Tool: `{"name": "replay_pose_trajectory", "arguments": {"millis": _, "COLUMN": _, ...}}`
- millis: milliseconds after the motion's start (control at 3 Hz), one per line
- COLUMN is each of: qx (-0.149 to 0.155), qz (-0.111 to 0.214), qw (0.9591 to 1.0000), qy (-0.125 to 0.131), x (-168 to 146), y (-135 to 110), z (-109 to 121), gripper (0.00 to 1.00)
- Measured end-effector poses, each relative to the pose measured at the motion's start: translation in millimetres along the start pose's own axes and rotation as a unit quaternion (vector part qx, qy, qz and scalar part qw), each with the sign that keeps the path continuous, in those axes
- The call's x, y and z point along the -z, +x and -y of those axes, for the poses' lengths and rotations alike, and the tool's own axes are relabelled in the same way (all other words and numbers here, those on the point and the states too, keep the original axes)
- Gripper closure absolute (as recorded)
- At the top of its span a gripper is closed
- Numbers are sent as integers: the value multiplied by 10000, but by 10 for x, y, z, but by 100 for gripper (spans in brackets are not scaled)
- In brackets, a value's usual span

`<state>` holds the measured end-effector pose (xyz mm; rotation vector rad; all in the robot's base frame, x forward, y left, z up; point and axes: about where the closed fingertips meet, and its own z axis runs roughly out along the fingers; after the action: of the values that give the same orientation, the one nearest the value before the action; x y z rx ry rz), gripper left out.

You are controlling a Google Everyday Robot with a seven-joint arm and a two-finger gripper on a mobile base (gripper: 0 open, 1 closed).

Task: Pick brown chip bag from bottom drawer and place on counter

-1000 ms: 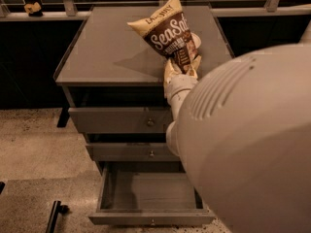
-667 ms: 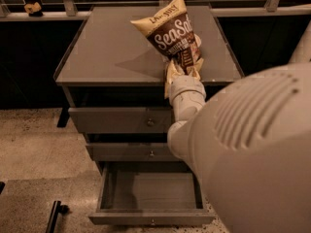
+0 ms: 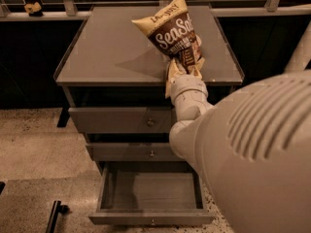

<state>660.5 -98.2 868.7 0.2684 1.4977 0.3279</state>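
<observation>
Brown chip bag in claw, over counter

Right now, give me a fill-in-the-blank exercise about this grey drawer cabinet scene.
The gripper holds the crinkly dark-brown Sea Salt chip bag over the flat grey ____. The shallow grey metal bottom drawer is ____. Above it sit ____ wider grey drawers.
Missing words: counter; open; two.

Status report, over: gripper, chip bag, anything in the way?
Gripper at counter front edge, shut on chip bag at its lower end. Bag tilted above counter. Below, bottom drawer open. Nothing seen blocking set-down.
</observation>
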Motion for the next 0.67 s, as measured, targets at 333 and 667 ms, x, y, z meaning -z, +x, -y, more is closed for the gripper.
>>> {"name": "replay_pose_trajectory", "arguments": {"millis": 333, "qx": 0, "qz": 0, "qw": 10000, "qy": 0, "x": 0, "y": 0, "z": 0, "gripper": 100}}
{"name": "replay_pose_trajectory", "arguments": {"millis": 667, "qx": 0, "qz": 0, "qw": 10000, "qy": 0, "x": 0, "y": 0, "z": 0, "gripper": 100}}
